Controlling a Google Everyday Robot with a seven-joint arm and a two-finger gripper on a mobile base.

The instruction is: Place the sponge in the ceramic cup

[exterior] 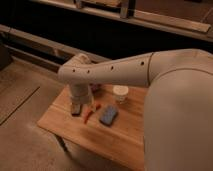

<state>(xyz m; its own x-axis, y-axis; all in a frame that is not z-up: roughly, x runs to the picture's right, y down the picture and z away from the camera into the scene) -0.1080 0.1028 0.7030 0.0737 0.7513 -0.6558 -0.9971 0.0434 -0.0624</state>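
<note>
In the camera view, the small flat blue rectangular sponge (108, 115) was seen lying on the light wooden table (125, 142), near the small white cylindrical ceramic cup (120, 94). The gripper (76, 108) was lowered over the table beside the sponge, partly open, with nothing gripped.

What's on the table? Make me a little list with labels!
table: wooden
sponge: blue, lying flat on the table, not in the cup
cup: white, upright, just behind the sponge
orange thing: small, beside the sponge; can't tell what it is
gripper: open, low over the table, beyond the orange thing, apart from the sponge
</note>
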